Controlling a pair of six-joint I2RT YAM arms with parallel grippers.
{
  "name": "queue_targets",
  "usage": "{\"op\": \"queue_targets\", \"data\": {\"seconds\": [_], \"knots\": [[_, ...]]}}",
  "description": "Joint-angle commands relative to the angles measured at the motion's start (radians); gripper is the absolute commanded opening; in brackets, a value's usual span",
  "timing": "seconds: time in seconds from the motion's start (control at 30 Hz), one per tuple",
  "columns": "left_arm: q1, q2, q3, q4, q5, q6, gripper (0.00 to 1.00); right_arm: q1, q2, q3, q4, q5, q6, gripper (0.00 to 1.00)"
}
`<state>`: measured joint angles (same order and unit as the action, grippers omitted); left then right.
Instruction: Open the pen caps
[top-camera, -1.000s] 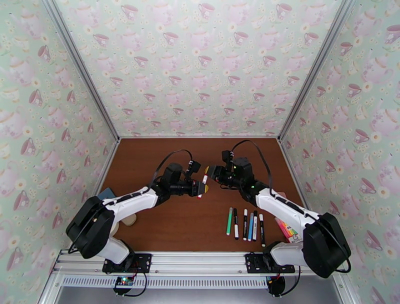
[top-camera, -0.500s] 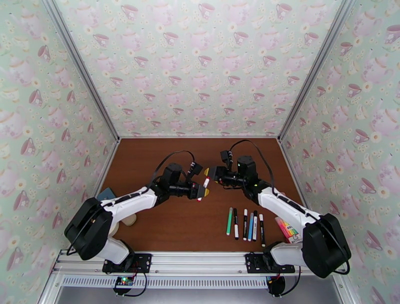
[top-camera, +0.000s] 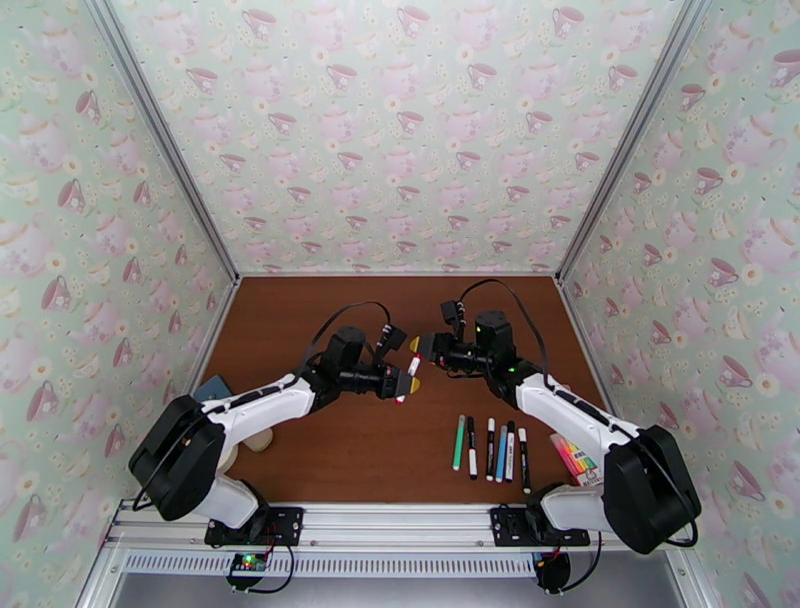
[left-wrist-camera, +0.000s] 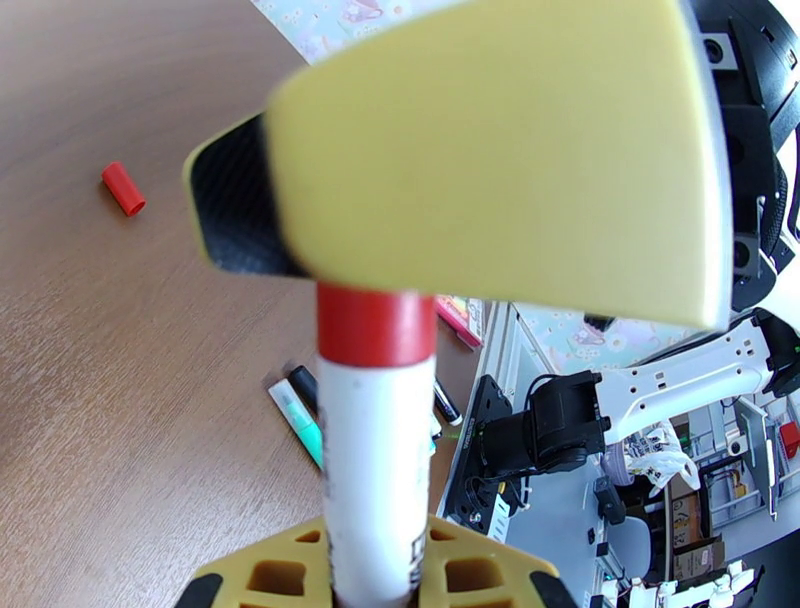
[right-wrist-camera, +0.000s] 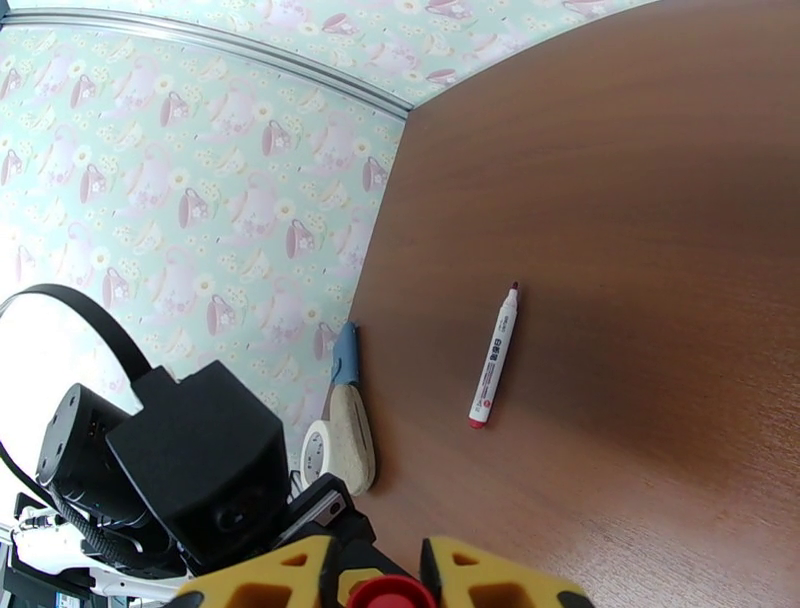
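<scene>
Over the table (top-camera: 330, 450), white-barrelled pen (left-wrist-camera: 372, 470), stubby red cap (left-wrist-camera: 376, 325) on.

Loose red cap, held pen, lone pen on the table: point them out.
loose red cap (left-wrist-camera: 123, 188), left wrist view, its side.
held pen (left-wrist-camera: 372, 450), left wrist view, white barrel.
lone pen (right-wrist-camera: 494, 356), right wrist view, mid barrel.

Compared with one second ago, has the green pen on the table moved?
No. The green pen lies in the same spot relative to the table and its near edge.
</scene>
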<state>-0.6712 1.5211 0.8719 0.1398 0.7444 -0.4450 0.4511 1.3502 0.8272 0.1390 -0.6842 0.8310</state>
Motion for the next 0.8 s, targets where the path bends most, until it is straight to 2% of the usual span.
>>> {"op": "queue_targets", "data": {"seconds": [0.0, 0.17, 0.37, 0.5, 0.67, 0.77], "knots": [[-0.012, 0.011, 0.031, 0.006, -0.004, -0.011, 0.02, 0.007, -0.004, 0.009, 0.001, 0.001, -0.018, 0.28], [-0.015, 0.014, 0.032, 0.003, -0.011, -0.009, 0.01, 0.011, 0.011, 0.021, -0.001, -0.005, -0.022, 0.27], [-0.016, 0.014, 0.035, -0.008, -0.012, -0.002, 0.01, 0.012, 0.017, 0.028, 0.002, 0.011, -0.020, 0.19], [-0.015, 0.006, 0.045, -0.062, -0.052, 0.030, 0.00, 0.012, 0.018, 0.035, -0.010, 0.030, -0.023, 0.12], [-0.042, -0.021, 0.058, -0.188, -0.194, 0.122, 0.00, 0.009, 0.005, 0.069, -0.113, 0.145, -0.018, 0.05], [-0.048, -0.034, 0.031, -0.169, -0.168, 0.112, 0.00, 0.000, -0.010, 0.066, -0.120, 0.192, 0.001, 0.03]]}}
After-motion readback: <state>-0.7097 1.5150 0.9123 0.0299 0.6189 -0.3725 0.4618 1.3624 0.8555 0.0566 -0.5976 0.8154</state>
